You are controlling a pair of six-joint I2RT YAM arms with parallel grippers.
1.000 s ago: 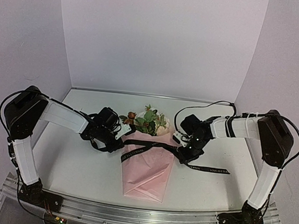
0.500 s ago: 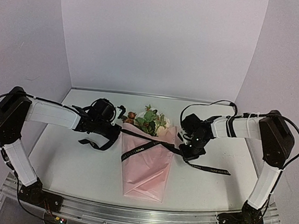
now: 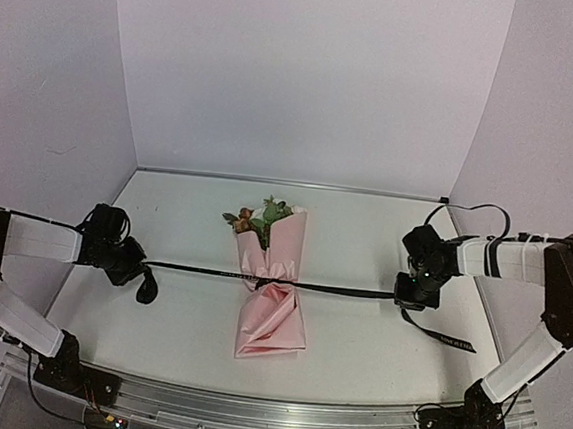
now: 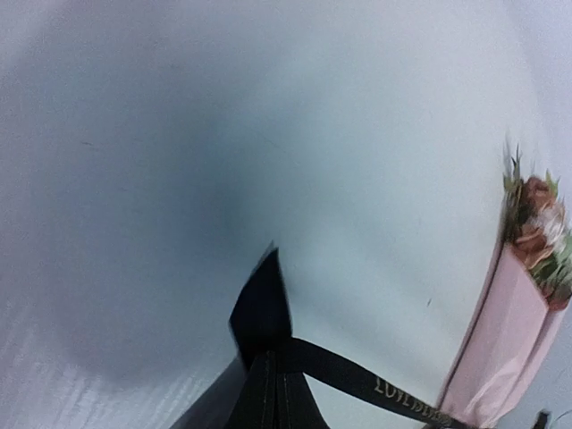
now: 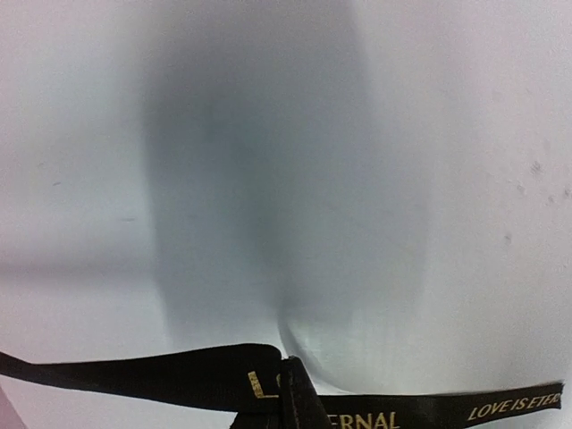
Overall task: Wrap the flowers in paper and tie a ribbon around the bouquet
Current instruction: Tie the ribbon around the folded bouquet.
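Hold: left gripper (image 3: 129, 266) and right gripper (image 3: 415, 289) each clamp the narrow black lettered ribbon (image 3: 345, 292).
Pull: evenly toward 9 and 3 o'clock (no jerks), cinching the pink paper bouquet (image 3: 270, 308).

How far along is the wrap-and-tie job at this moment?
Done: the paper is wrapped round the flowers as a cone. In hand: the ribbon circles its middle, cinching it, and the left gripper and right gripper, both shut on the ribbon, hold it taut out to either side. Left: whether a knot holds cannot be told; no bow shows, and both ends are not yet released.
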